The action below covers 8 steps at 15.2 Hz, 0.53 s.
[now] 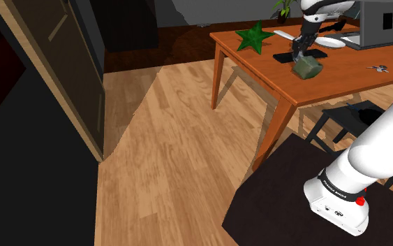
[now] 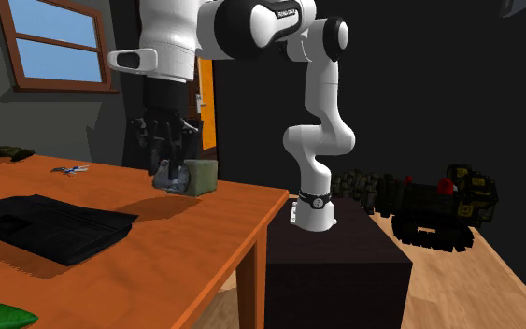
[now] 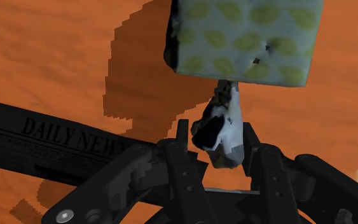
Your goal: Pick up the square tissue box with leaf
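The square tissue box point(image 3: 244, 38) is pale grey-green with a green leaf print, and a white tissue tuft point(image 3: 225, 121) sticks out of its top. My black gripper point(image 3: 217, 139) is shut on that tuft, so the box hangs tilted from the fingers. It is a little above the orange wooden table point(image 1: 271, 70) and throws a shadow on it. In the shoulder view the box point(image 1: 306, 68) is just below the gripper point(image 1: 300, 53). In the second exterior view the box point(image 2: 201, 176) is near the table's corner, beside the gripper point(image 2: 165, 176).
A black newspaper point(image 2: 46, 224) lies flat on the table close to the box. A green star point(image 1: 254, 36), white dish point(image 1: 327, 42), laptop point(image 1: 383, 24) and scissors point(image 1: 377, 68) share the tabletop. A dark stool point(image 1: 348, 115) stands by the stand, and a toy vehicle point(image 2: 429, 201) is on the floor.
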Available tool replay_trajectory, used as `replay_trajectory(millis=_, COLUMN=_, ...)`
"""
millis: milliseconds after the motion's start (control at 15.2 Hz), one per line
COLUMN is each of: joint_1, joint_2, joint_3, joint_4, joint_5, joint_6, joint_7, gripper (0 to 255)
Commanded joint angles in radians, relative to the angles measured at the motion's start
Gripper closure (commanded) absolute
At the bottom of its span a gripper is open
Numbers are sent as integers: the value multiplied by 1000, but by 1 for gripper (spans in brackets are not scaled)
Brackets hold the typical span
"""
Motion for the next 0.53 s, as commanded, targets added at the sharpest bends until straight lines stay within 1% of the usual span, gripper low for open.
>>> replay_trajectory(millis=0, joint_1=0, joint_2=-7, joint_3=0, joint_4=23, joint_5=-3, joint_6=-28, joint_7=-2, gripper=255)
replay_trajectory(millis=330, joint_1=1, joint_2=-13, joint_3=1, joint_4=84, joint_5=-4, joint_6=-95, joint_7=-4, gripper=255)
replay_trajectory(millis=462, joint_1=1, joint_2=-13, joint_3=1, joint_4=86, joint_5=-4, joint_6=-97, joint_7=-4, gripper=255)
